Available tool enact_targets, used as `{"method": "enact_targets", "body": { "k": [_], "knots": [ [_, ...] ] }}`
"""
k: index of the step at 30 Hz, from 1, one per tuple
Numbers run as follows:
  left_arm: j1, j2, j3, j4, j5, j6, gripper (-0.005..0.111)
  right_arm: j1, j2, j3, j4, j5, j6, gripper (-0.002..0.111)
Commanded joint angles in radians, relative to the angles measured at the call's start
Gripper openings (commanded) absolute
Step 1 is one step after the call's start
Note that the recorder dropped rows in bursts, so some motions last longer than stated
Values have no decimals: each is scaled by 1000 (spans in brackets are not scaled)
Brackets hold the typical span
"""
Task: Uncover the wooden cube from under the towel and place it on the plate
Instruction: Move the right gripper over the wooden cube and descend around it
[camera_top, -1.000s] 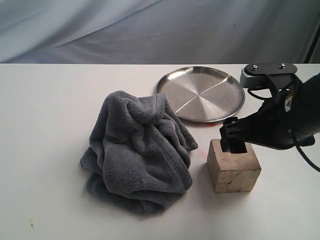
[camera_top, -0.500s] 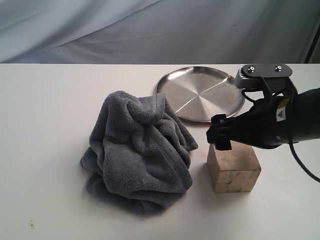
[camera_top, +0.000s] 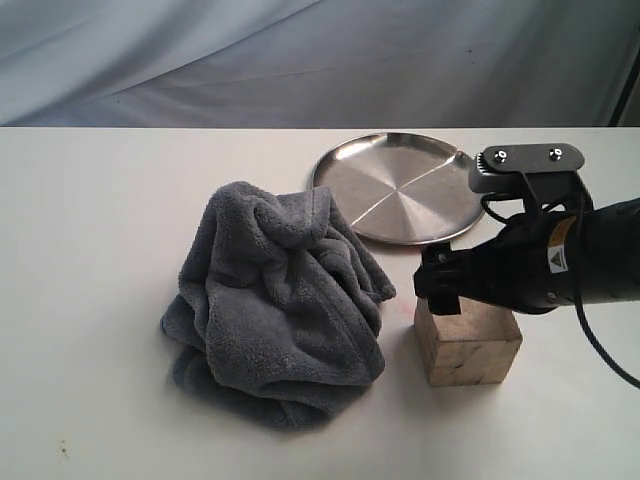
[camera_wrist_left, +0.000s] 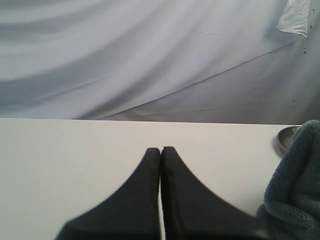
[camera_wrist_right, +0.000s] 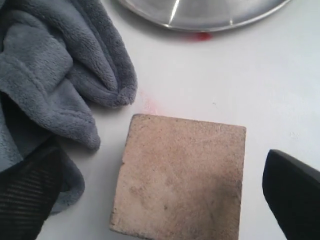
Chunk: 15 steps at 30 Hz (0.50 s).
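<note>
The setting is a robot test station of the laboratory type. Indicators:

- A plain white counter (camera_top: 100, 200) forms the work surface.
- A pale grey fabric backdrop (camera_top: 300, 60), draped and creased, closes off the rear of the scene. The left wrist view shows the same fabric behind the counter.
- A black robot arm (camera_top: 600, 270) reaches over the counter. It carries an orange and white warning label (camera_top: 553, 258) and a bolted black bracket (camera_top: 527, 158).
- Three loose props lie on the counter: a towel (camera_top: 280, 300), a metal plate (camera_top: 400, 190) and a wooden cube (camera_top: 470, 345).
</note>
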Motion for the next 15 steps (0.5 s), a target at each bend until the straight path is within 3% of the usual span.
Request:
{"method": "enact_targets", "body": {
  "k": [1, 15],
  "knots": [
    [-1, -2, 4, 1, -2, -1, 1, 2, -5, 26, -21, -23, 17, 101],
    [-1, -2, 4, 1, -2, -3, 1, 2, 92, 33, -32, -65, 25, 101]
  ]
}}
